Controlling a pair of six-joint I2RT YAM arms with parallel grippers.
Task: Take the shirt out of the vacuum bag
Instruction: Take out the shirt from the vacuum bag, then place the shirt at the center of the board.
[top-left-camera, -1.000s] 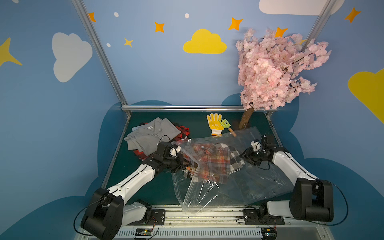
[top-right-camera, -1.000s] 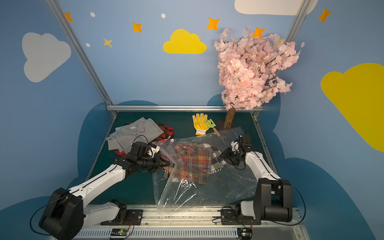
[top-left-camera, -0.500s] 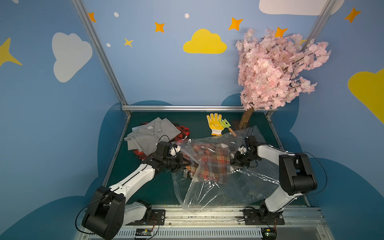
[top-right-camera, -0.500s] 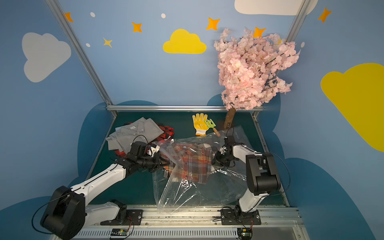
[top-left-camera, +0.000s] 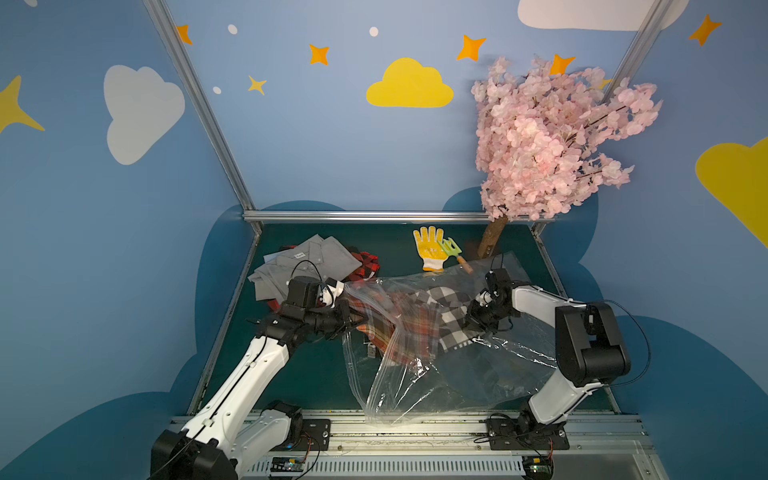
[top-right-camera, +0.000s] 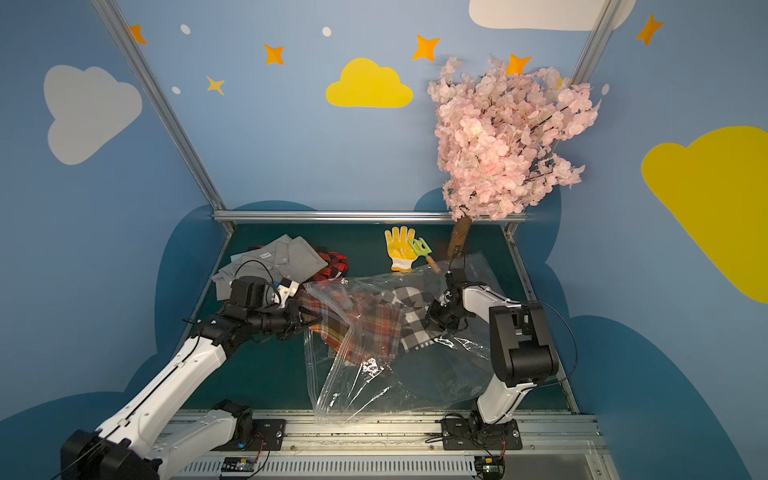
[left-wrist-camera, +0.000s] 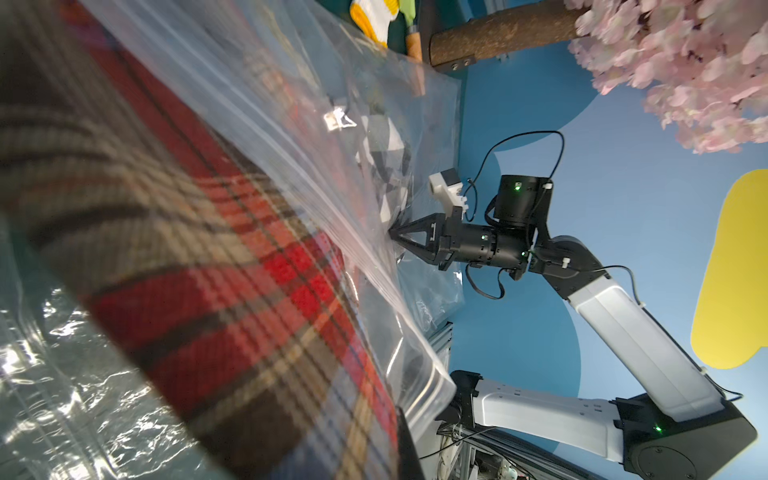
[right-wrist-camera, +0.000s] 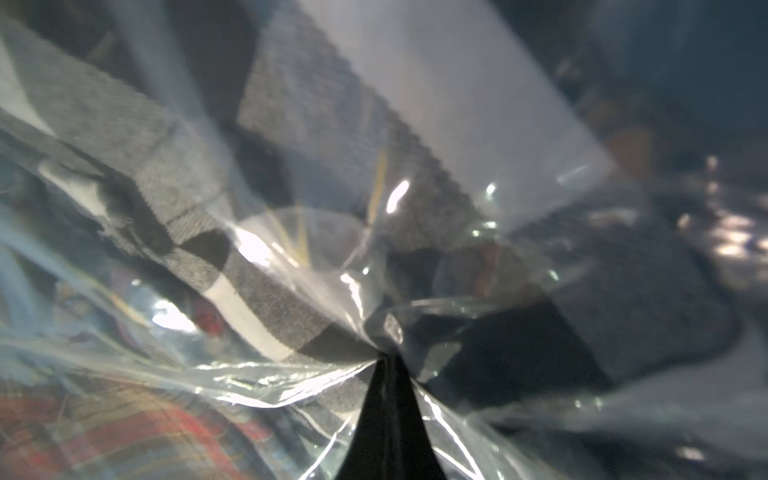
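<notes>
1. The clear bag (top-left-camera: 415, 386) lies slack on the tabletop (top-left-camera: 316, 374), reaching its near edge, with the plaid shirt (top-left-camera: 411, 332) mostly inside it.
2. The left fingers (top-left-camera: 347, 318) are closed, apparently on the shirt's corner at the bag's left mouth.
3. The right fingers (left-wrist-camera: 409, 240), open a second ago, have now pinched the plastic on the right. With the bag anchored, the shirt can probably be pulled out leftward.

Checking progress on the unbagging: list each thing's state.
Bag, mouth open, crumpled, part lifted.
Plaid shirt, partly out of the bag's mouth.
Checked cloth, inside the bag.
Left gripper, shut on the plaid shirt.
Right gripper, shut on the bag.
Grey shirt, lying outside the bag.
Glove, lying flat.
</notes>
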